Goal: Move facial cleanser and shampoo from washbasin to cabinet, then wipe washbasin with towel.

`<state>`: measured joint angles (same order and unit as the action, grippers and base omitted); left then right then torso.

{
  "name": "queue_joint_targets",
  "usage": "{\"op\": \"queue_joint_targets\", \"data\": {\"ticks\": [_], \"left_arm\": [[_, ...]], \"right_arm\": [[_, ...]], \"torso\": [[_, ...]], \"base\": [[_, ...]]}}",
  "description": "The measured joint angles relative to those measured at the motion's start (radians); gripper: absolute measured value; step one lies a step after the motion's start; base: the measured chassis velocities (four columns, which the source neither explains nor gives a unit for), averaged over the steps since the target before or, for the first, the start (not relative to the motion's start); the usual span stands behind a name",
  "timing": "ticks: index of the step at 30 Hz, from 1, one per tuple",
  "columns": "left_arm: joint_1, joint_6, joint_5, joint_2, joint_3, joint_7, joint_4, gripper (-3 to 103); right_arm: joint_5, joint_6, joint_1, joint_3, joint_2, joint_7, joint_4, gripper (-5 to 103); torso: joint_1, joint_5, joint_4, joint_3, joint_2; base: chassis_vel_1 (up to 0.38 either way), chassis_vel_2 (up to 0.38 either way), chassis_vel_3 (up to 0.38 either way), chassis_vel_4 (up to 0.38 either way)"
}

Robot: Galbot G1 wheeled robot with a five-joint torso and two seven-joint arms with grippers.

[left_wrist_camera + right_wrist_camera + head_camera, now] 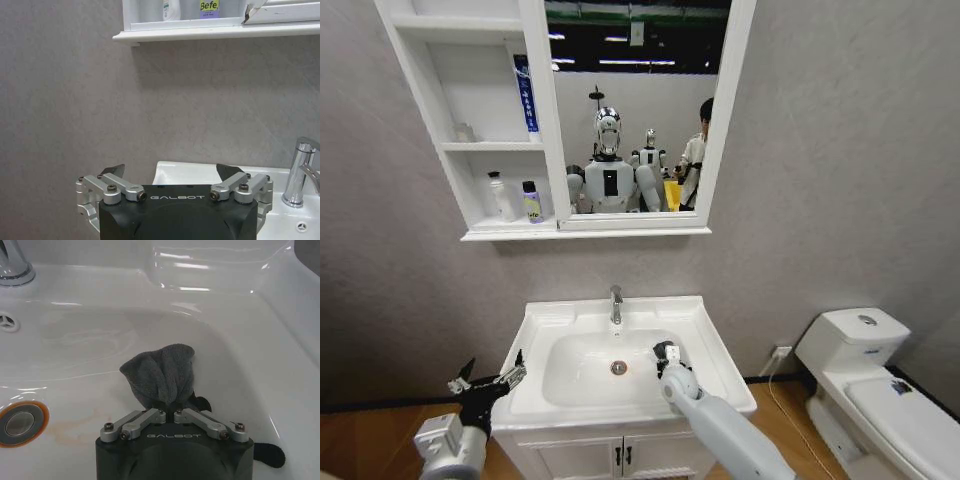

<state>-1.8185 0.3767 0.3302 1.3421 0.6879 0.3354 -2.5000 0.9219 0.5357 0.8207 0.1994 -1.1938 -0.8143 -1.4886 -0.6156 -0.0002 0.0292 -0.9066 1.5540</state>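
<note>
Right gripper (170,410) pinches the towel (162,372) inside the washbasin (710,350), lower centre; tap (616,305) behind, drain (618,368) alongside. Left gripper (488,383), fingers wide, lower left.

My washbasin (720,375) is a white rectangular ceramic top with an oval bowl, a chrome tap (616,305) at the middle of its back edge and a metal drain (619,368) at the bowl's centre. The dark grey towel (164,375) is bunched into a soft peak against the bowl's right slope, pinched at its base between my right gripper (174,414) fingers. On the white wall-hung cabinet (495,150) above, with its framed mirror, the bottom open shelf holds a white bottle (499,196) and a dark-capped bottle (531,201) upright side by side, and a blue tube (525,93) stands on the shelf above.
</note>
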Motion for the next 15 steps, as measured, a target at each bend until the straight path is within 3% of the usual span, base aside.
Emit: {"op": "queue_joint_targets", "data": {"ticks": [7,15], "left_arm": [[0.000,0.000,0.000,0.000,0.000,0.000,0.000,100],[0.000,0.000,0.000,0.000,0.000,0.000,0.000,100]], "right_arm": [[-0.011,-0.006,-0.005,0.010,-0.041,0.034,0.048,2],[-0.087,-0.033,-0.026,0.022,-0.115,0.128,0.156,2]], "torso": [[0.000,0.0001,-0.0001,0.000,0.000],[0.000,0.0000,-0.0002,0.000,0.000]], "base": [[0.000,0.000,0.000,0.000],[0.000,0.000,0.000,0.000]]}}
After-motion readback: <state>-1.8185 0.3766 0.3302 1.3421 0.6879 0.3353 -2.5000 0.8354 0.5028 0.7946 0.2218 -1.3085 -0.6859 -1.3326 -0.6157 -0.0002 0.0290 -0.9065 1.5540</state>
